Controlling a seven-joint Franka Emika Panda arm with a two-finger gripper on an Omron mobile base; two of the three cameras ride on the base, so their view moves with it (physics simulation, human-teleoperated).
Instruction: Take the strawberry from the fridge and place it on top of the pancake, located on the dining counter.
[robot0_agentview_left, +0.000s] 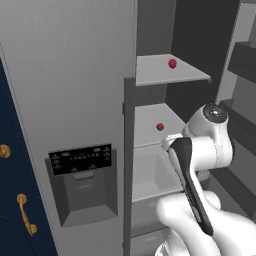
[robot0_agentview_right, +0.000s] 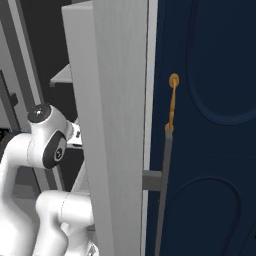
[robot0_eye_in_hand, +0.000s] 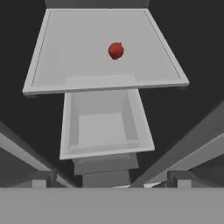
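Strawberry (robot0_eye_in_hand: 116, 50) sits by itself on a grey shelf (robot0_eye_in_hand: 57, 65) inside the fridge (robot0_agentview_left: 65, 75), a bit toward the back of the shelf from where our hand camera looks, nothing touching it. From the left base view we spot it as a little red dot (robot0_agentview_left: 160, 127) on the middle shelf, and there's a second small red thing (robot0_agentview_left: 172, 63) on the shelf above, looks like another berry but too small for us to be sure. Just below the strawberry's shelf we've got an open grey bin (robot0_eye_in_hand: 103, 127), and nothing is lying in it that we can see. The black dispenser panel (robot0_agentview_left: 81, 160) on the closed door has rows of tiny pale markings, way too blurry for us to read. Our arm (robot0_agentview_left: 200, 165) is reaching into the open side of the fridge. Fingers are visible in the hand view, so we can tell they're wide apart. Navy cabinet (robot0_agentview_right: 210, 125) with a gold handle (robot0_agentview_right: 172, 102) stands right beside the fridge.
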